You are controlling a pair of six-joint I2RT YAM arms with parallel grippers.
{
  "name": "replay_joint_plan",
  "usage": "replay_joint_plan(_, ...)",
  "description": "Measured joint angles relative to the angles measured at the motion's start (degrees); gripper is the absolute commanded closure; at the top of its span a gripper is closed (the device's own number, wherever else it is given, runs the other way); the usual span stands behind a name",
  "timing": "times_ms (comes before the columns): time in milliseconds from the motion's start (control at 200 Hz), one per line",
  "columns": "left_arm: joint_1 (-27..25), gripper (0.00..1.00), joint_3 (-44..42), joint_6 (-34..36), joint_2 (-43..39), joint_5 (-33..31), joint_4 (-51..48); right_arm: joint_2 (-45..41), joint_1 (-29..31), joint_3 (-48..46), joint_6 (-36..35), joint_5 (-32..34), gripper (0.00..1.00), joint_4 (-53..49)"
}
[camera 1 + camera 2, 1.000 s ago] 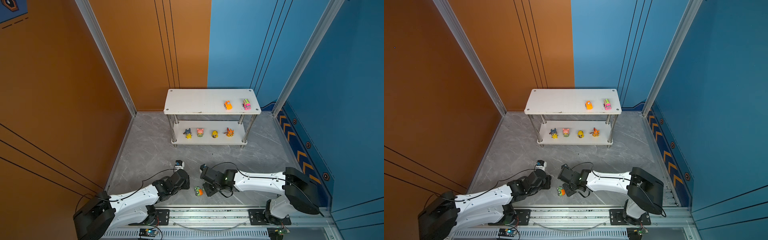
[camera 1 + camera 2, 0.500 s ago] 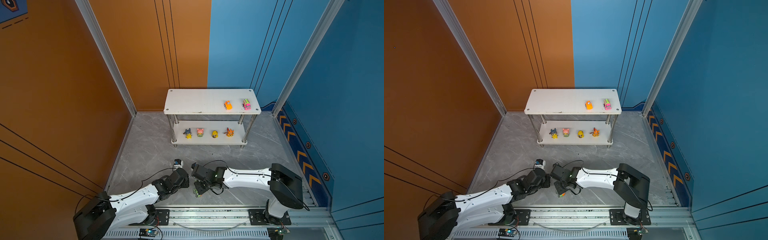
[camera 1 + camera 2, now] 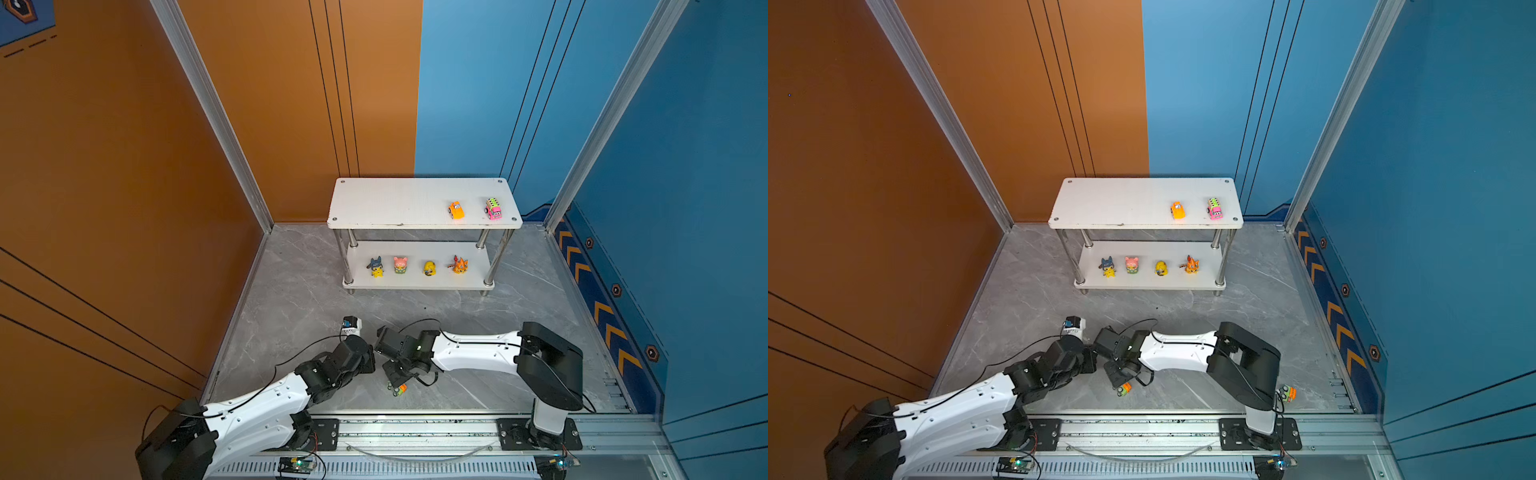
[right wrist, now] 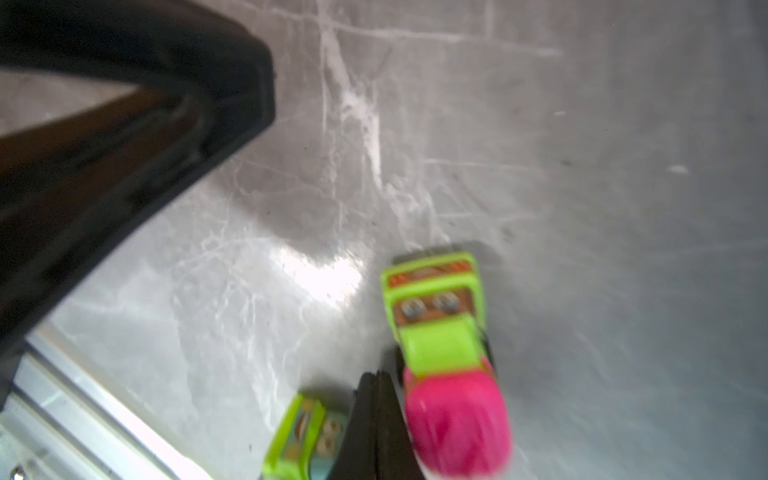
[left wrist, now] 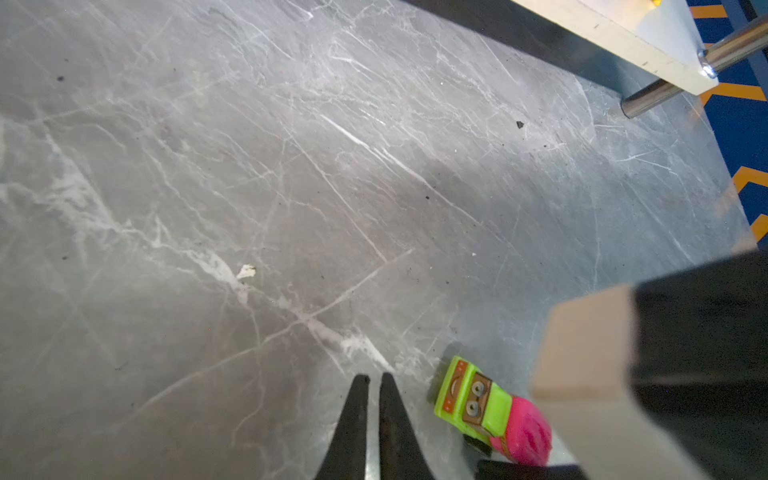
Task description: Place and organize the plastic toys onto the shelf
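Note:
The shelf (image 3: 399,203) (image 3: 1121,203) stands at the back. On its top board are an orange car (image 3: 456,210) and a pink car (image 3: 493,208). Several animal figurines (image 3: 429,268) line the lower board. A green and pink car (image 5: 490,411) (image 4: 444,353) lies on the floor just beside my left gripper (image 5: 374,378), which is shut and empty. My right gripper (image 4: 376,376) is shut, its tips between that car and a green car (image 4: 299,440) (image 3: 400,389). In a top view another green and orange car (image 3: 1287,392) lies behind the right arm's base.
Both grippers (image 3: 371,359) (image 3: 392,380) meet low over the grey marbled floor (image 3: 299,307) near the front rail (image 3: 415,432). Orange and blue walls close in the sides and back. The left half of the shelf's top board is bare.
The right arm has swung left, bringing its gripper close to the left gripper. The green car on the floor sits slightly nearer the front rail. The left arm has hardly moved.

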Motion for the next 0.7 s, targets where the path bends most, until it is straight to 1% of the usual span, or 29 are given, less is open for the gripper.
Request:
replay_joint_plan(120, 0.55, 0.89, 0.0, 0.39, 1.31, 0.37, 0.68, -6.73, -1.36, -1.36, -0.79, 1.25, 1.0, -1.88)
replay_joint_plan(200, 0.7, 0.89, 0.07, 0.66, 3.32, 0.92, 1.27, -8.76, -2.51, -2.38, -0.83, 1.57, 1.0, -1.79)
replay_joint_plan(270, 0.85, 0.89, 0.46, 1.09, 5.2, 1.33, 1.36, -8.66, -2.51, -3.17, -0.81, 1.66, 1.0, -1.79)
replay_joint_plan(471, 2.78, 0.9, 2.56, 2.12, 9.2, 2.43, 3.28, -5.81, 1.62, -3.98, -0.22, 0.7, 1.0, -0.68)
replay_joint_plan(566, 3.91, 0.9, 3.54, 2.56, 10.78, 2.86, 3.89, -3.96, 1.68, -4.17, -0.17, 0.11, 1.0, 0.15)
replay_joint_plan(616, 4.28, 0.87, 4.11, 2.82, 11.47, 3.06, 4.07, -2.89, 1.38, -4.24, -0.2, 0.0, 1.0, 0.5)
replay_joint_plan(701, 4.74, 0.77, 4.94, 3.3, 12.44, 3.48, 4.74, -1.36, 0.17, -4.7, -0.26, -0.26, 1.0, 1.38)
